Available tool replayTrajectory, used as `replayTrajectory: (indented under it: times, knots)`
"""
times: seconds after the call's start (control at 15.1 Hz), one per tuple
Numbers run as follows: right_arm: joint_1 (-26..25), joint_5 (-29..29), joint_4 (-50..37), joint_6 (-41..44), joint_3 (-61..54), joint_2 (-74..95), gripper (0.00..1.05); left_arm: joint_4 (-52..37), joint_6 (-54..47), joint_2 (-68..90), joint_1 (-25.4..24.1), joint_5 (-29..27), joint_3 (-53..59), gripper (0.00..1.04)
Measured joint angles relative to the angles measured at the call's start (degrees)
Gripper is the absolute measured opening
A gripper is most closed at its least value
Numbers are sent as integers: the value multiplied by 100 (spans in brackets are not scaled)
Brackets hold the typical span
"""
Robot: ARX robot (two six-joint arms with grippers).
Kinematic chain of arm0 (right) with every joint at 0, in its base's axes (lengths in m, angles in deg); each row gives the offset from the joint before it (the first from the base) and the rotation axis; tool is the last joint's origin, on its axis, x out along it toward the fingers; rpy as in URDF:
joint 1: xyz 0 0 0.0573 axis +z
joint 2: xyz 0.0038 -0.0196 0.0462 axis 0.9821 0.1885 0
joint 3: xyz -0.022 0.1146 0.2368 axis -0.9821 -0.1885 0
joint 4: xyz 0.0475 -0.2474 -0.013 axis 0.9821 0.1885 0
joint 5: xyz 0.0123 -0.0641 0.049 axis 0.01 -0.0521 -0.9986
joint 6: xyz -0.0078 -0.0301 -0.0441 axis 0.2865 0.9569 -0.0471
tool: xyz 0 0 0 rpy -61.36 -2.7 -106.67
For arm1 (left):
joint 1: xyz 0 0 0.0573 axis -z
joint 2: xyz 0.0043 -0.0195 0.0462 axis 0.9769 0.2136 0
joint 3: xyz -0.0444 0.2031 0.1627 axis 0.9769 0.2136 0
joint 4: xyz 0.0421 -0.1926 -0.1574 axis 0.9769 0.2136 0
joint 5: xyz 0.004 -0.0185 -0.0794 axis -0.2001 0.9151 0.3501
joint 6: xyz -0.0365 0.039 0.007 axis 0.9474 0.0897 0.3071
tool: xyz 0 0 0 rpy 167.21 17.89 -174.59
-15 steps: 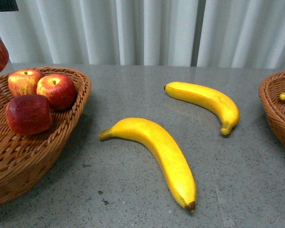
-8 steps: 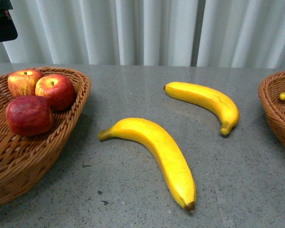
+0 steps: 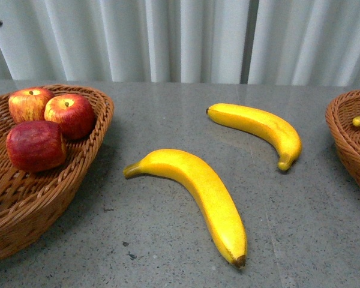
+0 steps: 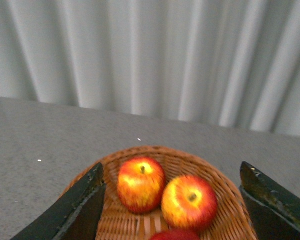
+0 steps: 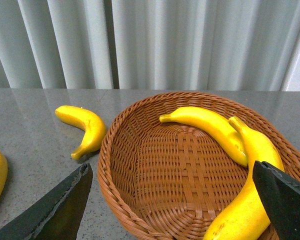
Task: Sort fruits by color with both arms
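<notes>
Left gripper (image 4: 171,169) first: my jaws are partly open and closing, nothing between them, and they hang over the left basket (image 3: 99,123). That basket sits at nine o'clock on the grey table (image 3: 312,240). Three apples are inside it. The streaked apple (image 3: 30,103) is at the back and the red apple (image 3: 70,115) is pressed against it at about four o'clock. The dark apple (image 3: 36,146) lies on its side at six o'clock, just beside the red one.

Right gripper (image 5: 171,170) — released. Its fingers (image 5: 55,210) are spread and it holds nothing. It hangs over the right basket (image 5: 115,165), which is at three o'clock on the table. Two bananas lie in that basket: the back banana (image 5: 210,127) along the far wall, and the side banana (image 5: 250,195) with its tip resting against it. From the front camera only a yellow end of one shows above the rim.

Out on the open table, between the baskets, are two more. The near banana (image 3: 195,192) lies in the middle, with its brown tip toward five o'clock and its other end toward ten. The far banana (image 3: 261,126) is at about one o'clock from it, clearly apart — neither touches a basket. Behind everything hangs a pale pleated curtain (image 3: 168,36).
</notes>
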Motion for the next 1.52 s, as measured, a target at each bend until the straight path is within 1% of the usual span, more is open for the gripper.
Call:
replayTrajectory:
  times: [0.07, 0.27, 0.4, 0.46, 0.53, 0.6, 0.86, 0.93, 1.06, 1.52]
  knots:
    - [2, -2, 0, 0, 0, 0, 98, -188, -42, -750, -310, 992, 909, 40]
    - [2, -2, 0, 0, 0, 0, 98, -140, -42, -1423, -555, 1239, 1587, 2]
    - [2, -2, 0, 0, 0, 0, 98, -9, -48, -1853, -669, 1353, 1878, 1]
    - [2, -2, 0, 0, 0, 0, 98, 85, -50, -2068, -857, 1668, 1993, 1]
    - [2, 0, 0, 0, 0, 0, 98, 227, -55, -2286, -1115, 1794, 2109, 1]
    - [2, -2, 4, 0, 0, 0, 98, 350, -57, -2529, -1172, 1755, 2218, 1]
    - [2, -2, 2, 0, 0, 0, 98, 940, -57, -3407, -1115, 1834, 2500, 1]
    - [2, -2, 2, 0, 0, 0, 98, 938, -57, -3639, -1117, 1834, 2712, 1]
    - [2, -2, 2, 0, 0, 0, 98, 1362, -57, -4140, -1117, 1834, 2712, 1]
    - [2, -2, 0, 0, 0, 0, 98, 1779, -59, -4599, -1117, 1834, 2712, 1]
